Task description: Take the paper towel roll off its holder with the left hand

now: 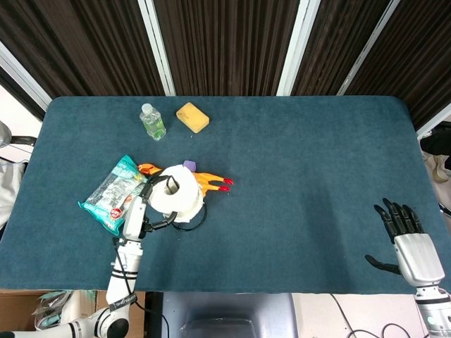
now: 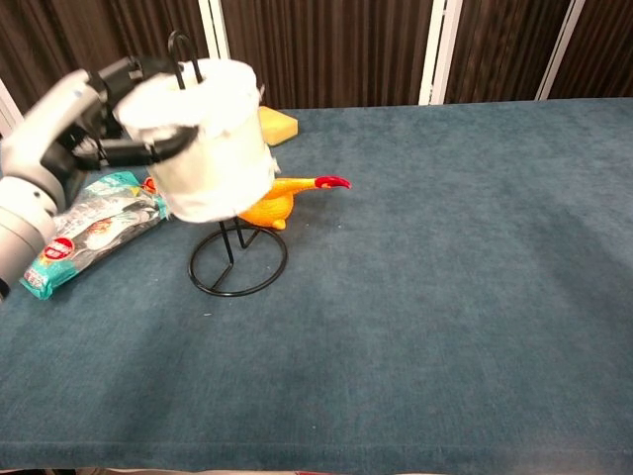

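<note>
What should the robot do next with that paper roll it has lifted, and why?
Probably keep raising it. The left hand holds the paper towel roll well above the holder's ring base, but the rod's hooked top still pokes out of the roll's core, so the roll isn't free.

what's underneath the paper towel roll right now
The paper towel roll, gripped by the left hand, hangs above the holder's black ring base. The upright rod still runs up inside it; its middle is hidden.

Silver-backed hands (image 1: 413,246), seemingly black fingers (image 1: 396,215)
</note>
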